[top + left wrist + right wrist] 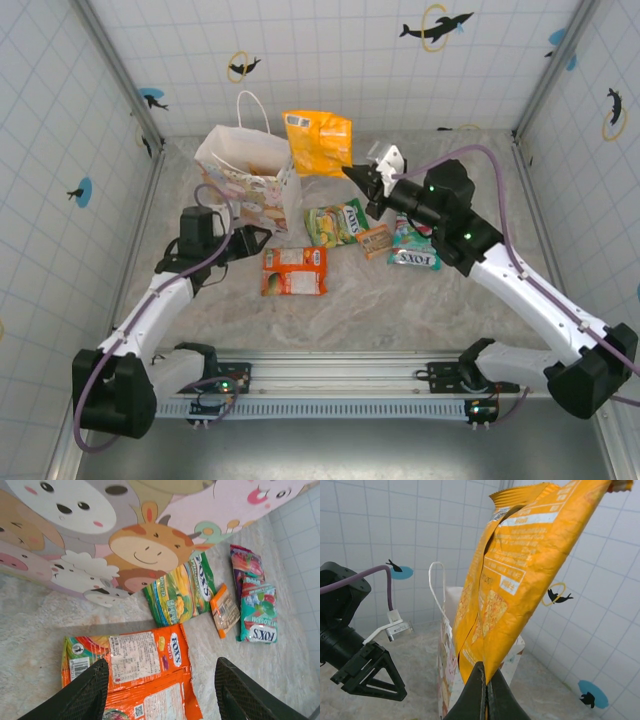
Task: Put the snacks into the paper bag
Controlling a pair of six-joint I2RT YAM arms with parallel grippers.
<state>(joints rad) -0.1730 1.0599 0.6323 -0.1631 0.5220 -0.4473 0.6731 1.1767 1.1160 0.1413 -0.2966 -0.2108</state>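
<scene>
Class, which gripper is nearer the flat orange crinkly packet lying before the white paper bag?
Left. The left gripper hovers open beside the flat orange crinkly packet; the right gripper is farther back, holding a yellow-orange packet by the white paper bag.

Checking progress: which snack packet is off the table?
The yellow-orange packet, pinched by the right gripper beside the paper bag; the others lie flat on the table.

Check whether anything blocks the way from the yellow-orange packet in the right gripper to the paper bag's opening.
Nothing visible does. The yellow-orange packet is pinched in the right gripper, close to the right edge of the paper bag's open top. The bag's thin handle loop stands at the far rim, off that line.
</scene>
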